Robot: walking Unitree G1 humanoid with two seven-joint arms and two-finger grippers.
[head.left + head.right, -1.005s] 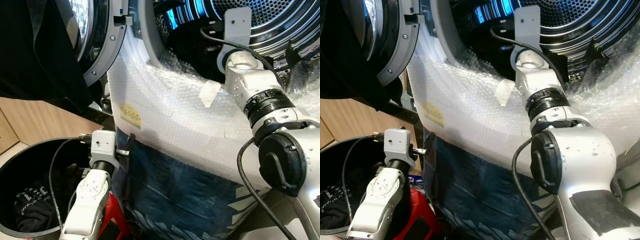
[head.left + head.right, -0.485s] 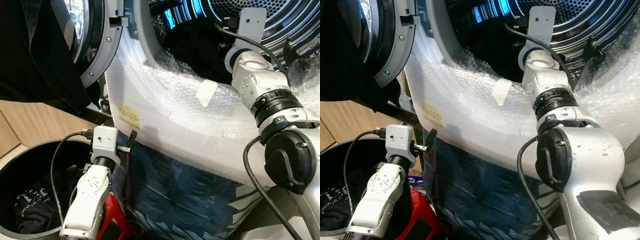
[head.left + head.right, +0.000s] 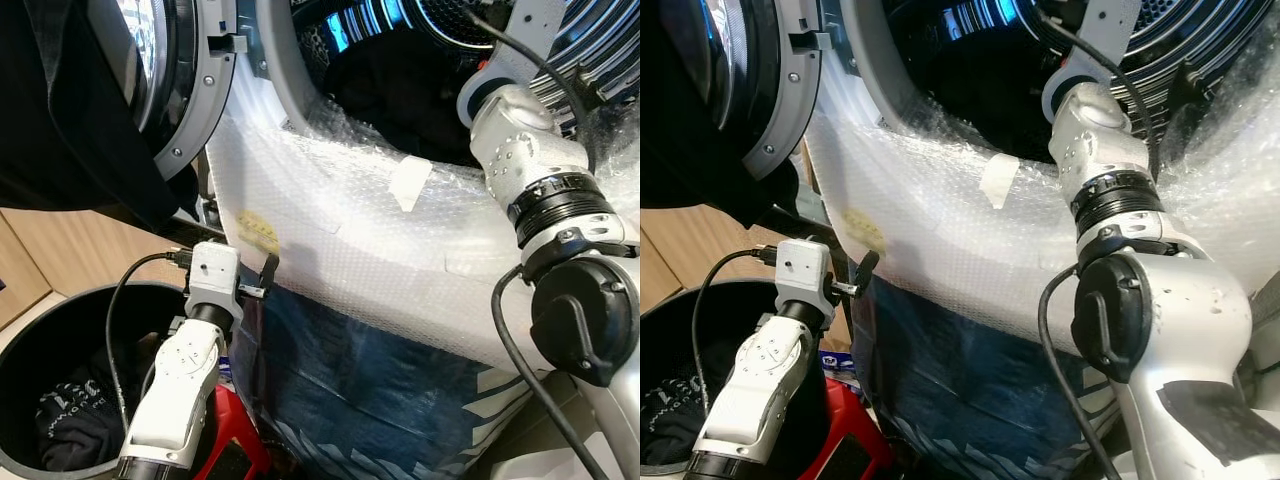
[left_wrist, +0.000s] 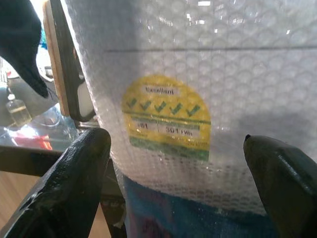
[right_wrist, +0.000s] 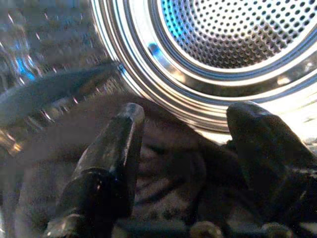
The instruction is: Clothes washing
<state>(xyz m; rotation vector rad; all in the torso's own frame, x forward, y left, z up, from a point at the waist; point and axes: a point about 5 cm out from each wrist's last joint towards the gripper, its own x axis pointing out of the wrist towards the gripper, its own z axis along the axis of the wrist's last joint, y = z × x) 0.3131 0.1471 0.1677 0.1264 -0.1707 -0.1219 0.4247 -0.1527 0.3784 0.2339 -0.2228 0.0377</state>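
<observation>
Right arm is further into the washing machine drum point(image 5: 233, 44) than a second ago: the wrist bracket has climbed toward the top of both eye views and the forearm now crosses the bubble-wrapped front panel point(image 3: 360, 250) at a steeper reach. Right gripper point(image 5: 190, 148) sits inside the opening, fingers apart, nothing between them; below and beyond the fingertips lies a dark garment point(image 5: 163, 163) heaped on the drum floor, with the perforated steel back wall bright behind it. Reads as the release stage of loading: the load is in, the pincer empty, and withdrawal looks like the next call, with care for the cable trailing over the door seal. Left gripper point(image 4: 178, 178) has lifted slightly and hangs low, just beside the panel, fingers spread wide and empty, facing the yellow energy sticker point(image 4: 166, 116). The door point(image 3: 190, 90) stands swung open at the robot's left, with dark cloth draped in front of it. More dark clothes point(image 3: 75, 415) remain in the black bin point(image 3: 40, 330) beside the left arm, so judged unfinished: further trips from bin to drum likely.
</observation>
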